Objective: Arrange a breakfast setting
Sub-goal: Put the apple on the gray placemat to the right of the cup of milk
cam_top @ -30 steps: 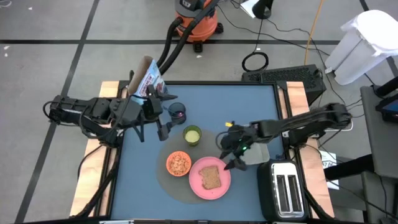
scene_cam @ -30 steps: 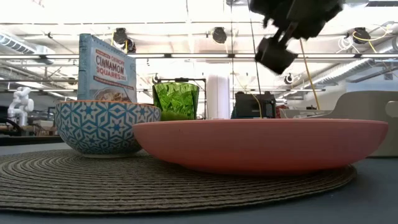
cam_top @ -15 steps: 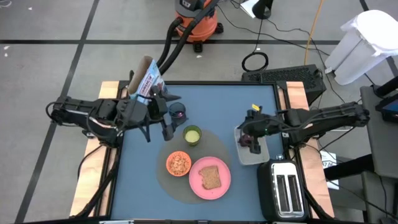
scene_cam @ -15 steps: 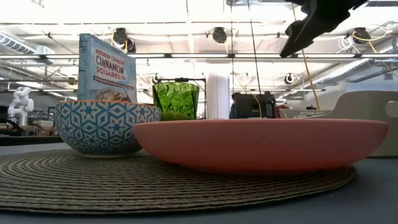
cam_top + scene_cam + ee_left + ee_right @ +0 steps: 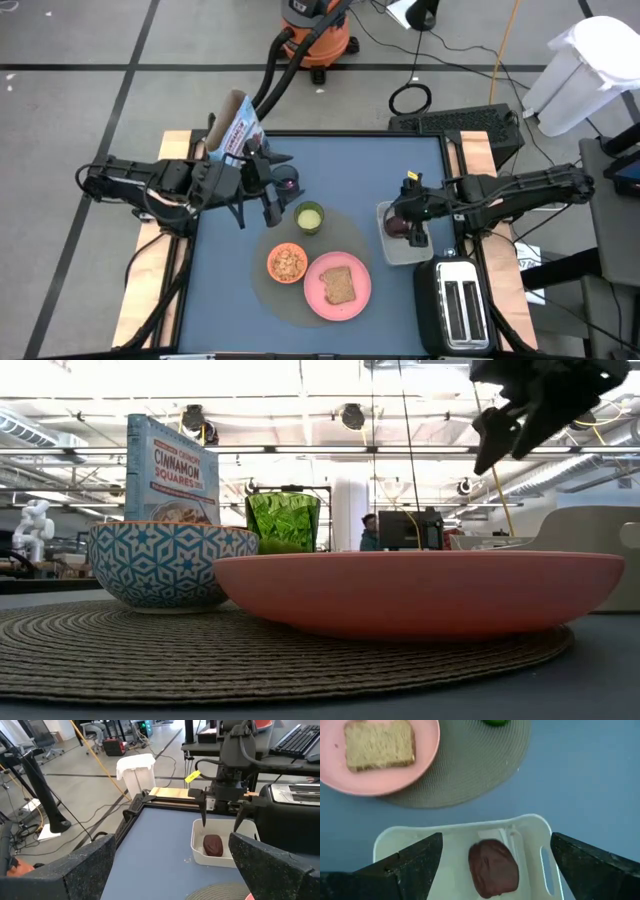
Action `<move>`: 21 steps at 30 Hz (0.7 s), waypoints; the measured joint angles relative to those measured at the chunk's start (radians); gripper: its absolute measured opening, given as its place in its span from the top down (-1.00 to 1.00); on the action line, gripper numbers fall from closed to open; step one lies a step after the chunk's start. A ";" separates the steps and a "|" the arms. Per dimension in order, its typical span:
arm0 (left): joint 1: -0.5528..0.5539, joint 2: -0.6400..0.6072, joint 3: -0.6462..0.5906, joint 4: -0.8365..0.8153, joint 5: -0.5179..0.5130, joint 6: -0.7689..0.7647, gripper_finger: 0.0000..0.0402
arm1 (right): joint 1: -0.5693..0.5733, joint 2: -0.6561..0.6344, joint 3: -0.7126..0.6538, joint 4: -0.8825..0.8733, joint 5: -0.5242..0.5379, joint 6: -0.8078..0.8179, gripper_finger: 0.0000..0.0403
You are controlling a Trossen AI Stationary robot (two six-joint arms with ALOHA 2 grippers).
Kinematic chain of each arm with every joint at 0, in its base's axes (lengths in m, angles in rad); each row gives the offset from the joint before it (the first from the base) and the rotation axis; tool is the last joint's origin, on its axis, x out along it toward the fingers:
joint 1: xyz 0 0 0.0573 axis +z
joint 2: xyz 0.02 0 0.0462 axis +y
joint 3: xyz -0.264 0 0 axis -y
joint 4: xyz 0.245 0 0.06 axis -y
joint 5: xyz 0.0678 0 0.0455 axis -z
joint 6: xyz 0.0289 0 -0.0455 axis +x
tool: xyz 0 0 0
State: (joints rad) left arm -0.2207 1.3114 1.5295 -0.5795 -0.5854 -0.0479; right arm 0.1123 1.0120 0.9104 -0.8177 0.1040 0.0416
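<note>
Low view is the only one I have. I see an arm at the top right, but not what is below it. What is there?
Observer: That is the right gripper, fingers open, above the clear tub.
Operator: Is the tub empty?
Observer: No, a dark red fruit lies inside it.
Operator: My view does not show whether the plate holds anything.
Observer: The pink plate holds a toast slice.

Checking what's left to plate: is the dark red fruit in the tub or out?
In. The dark red fruit lies inside the clear tub, with the open right gripper above it, not touching.
</note>
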 joint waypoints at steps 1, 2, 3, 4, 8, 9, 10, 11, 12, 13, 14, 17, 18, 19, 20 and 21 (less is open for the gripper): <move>0.000 0.000 0.000 0.000 0.000 0.000 -0.95 | 0.000 0.000 -0.007 -0.002 0.000 -0.002 -0.82; 0.000 0.000 0.000 0.000 0.000 0.000 -0.95 | 0.000 -0.001 -0.016 0.001 0.000 -0.004 -0.83; 0.000 0.000 0.000 0.000 0.000 0.000 -0.95 | 0.000 -0.003 -0.029 0.006 0.000 -0.005 -0.83; 0.000 0.000 0.000 0.000 0.000 0.000 -0.95 | 0.000 -0.004 -0.044 0.008 -0.001 -0.003 -0.83; 0.000 0.000 0.000 0.000 0.000 -0.001 -0.95 | 0.000 -0.004 -0.131 0.072 -0.001 -0.002 -0.83; 0.000 0.000 0.000 0.000 0.000 -0.001 -0.95 | 0.000 -0.004 -0.155 0.086 -0.002 -0.002 -0.83; 0.000 0.000 0.000 0.000 0.000 -0.001 -0.95 | 0.000 -0.004 -0.178 0.105 -0.002 -0.005 -0.83; 0.000 0.000 0.000 0.000 0.000 -0.001 -0.95 | 0.000 -0.004 -0.197 0.122 -0.001 -0.014 -0.83; 0.000 0.000 0.000 0.000 0.000 -0.002 -0.95 | 0.000 -0.003 -0.211 0.132 -0.001 -0.026 -0.83; 0.000 0.000 0.000 0.000 0.000 -0.003 -0.95 | 0.000 -0.004 -0.222 0.134 0.000 -0.035 -0.83; 0.000 0.000 0.000 0.000 0.000 -0.004 -0.95 | 0.000 -0.004 -0.230 0.137 0.000 -0.036 -0.83; 0.000 0.000 0.000 0.000 0.000 -0.009 -0.95 | 0.000 -0.004 -0.232 0.152 0.001 -0.037 -0.83; 0.000 0.000 0.000 0.000 0.000 -0.011 -0.95 | 0.000 -0.004 -0.232 0.152 0.003 -0.038 -0.83; 0.000 0.000 0.000 0.000 0.000 -0.011 -0.95 | 0.000 -0.004 -0.232 0.151 0.009 -0.039 -0.83; 0.000 0.000 0.000 0.000 0.000 -0.011 -0.95 | 0.000 -0.003 -0.232 0.152 0.023 -0.038 -0.83; 0.000 0.000 0.000 0.000 0.000 -0.011 -0.95 | 0.000 -0.004 -0.235 0.156 0.029 -0.037 -0.83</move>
State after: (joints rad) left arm -0.2207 1.3113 1.5295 -0.5793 -0.5858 -0.0589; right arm 0.1120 1.0084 0.6751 -0.6614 0.1332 0.0044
